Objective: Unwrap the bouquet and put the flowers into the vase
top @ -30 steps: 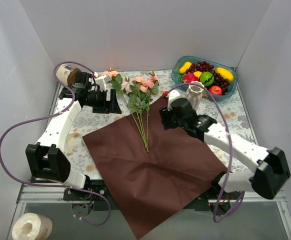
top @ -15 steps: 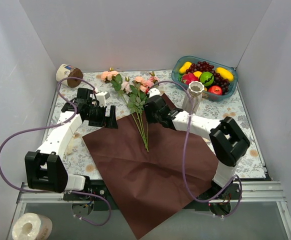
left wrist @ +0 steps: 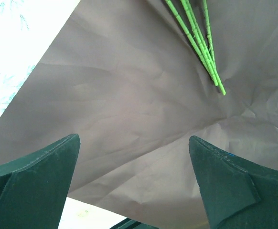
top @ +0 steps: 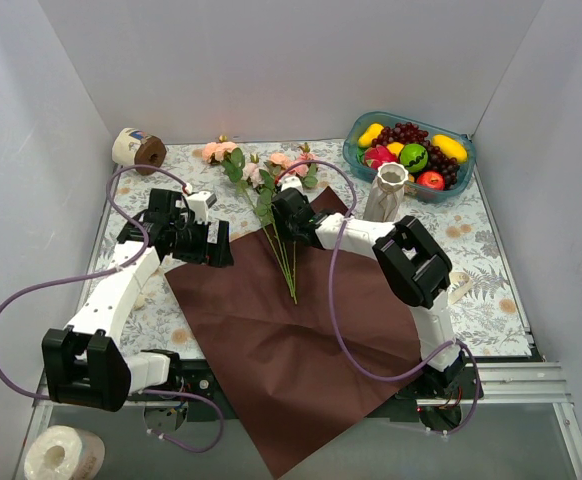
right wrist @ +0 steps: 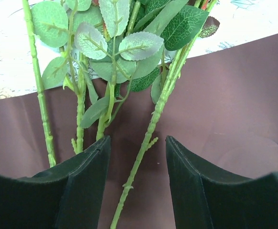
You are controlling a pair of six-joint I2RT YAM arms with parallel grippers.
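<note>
CHANGE: right pincer [right wrist: 136, 151] has swung from the vase [top: 388, 193] to the flowers [top: 285, 265], jaws apart astride one stem, not clamped | left pincer [left wrist: 133, 143] has spread wide, empty, over the flattened wrapping paper [top: 301, 335] | MEANING: unwrapping looks done; flowers lie on the paper, vase upright nearby, unfilled.

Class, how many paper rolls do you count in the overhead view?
2. The far roll lies in the table's far left corner; the near roll sits off the table, at the bottom left. Others may be hidden.
</note>
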